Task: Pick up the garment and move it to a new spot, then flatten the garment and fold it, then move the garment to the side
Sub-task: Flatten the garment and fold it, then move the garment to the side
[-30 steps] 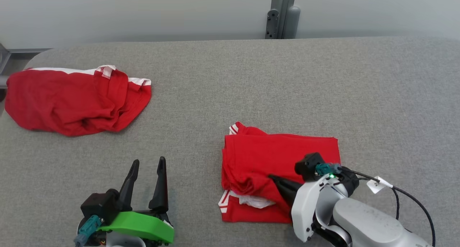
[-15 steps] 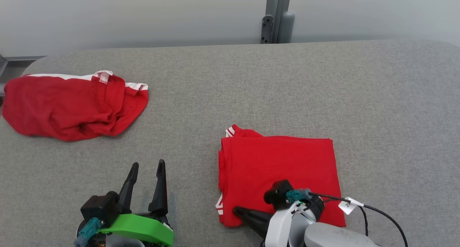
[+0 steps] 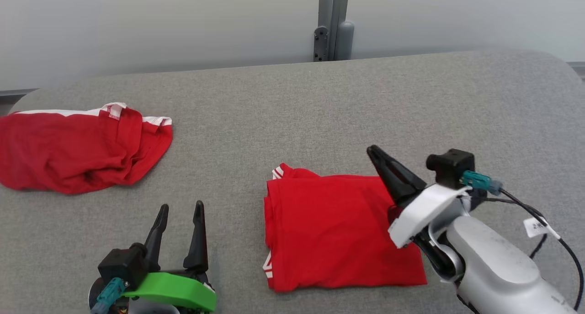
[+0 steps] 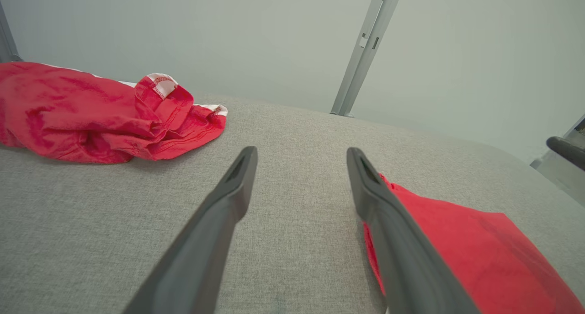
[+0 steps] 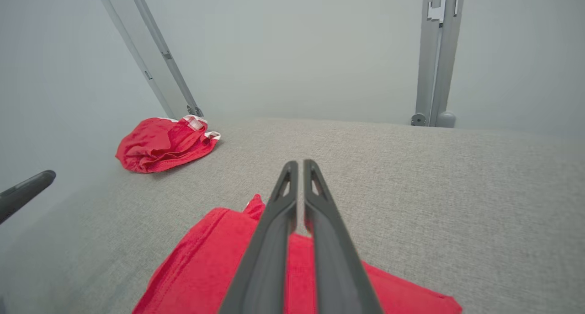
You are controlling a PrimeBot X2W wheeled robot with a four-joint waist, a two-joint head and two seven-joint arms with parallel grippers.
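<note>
Garment (image 3: 340,231) lies folded square, mid worktop (image 3: 274,108), apparently ready for moving aside. Far left, a crumpled red heap (image 3: 77,149) sits well apart. Left hand (image 3: 181,206) rests idle, fingers spread; right hand (image 3: 374,151), fingers together on nothing, hovers above the fold's far right corner.

Left claw (image 3: 181,205) rests low, fingers spread wide; right claw (image 3: 372,149) hovers higher, apparently pinched together.

Grey table (image 3: 292,103): folded red garment (image 3: 333,231), crumpled red garment (image 3: 77,151).
</note>
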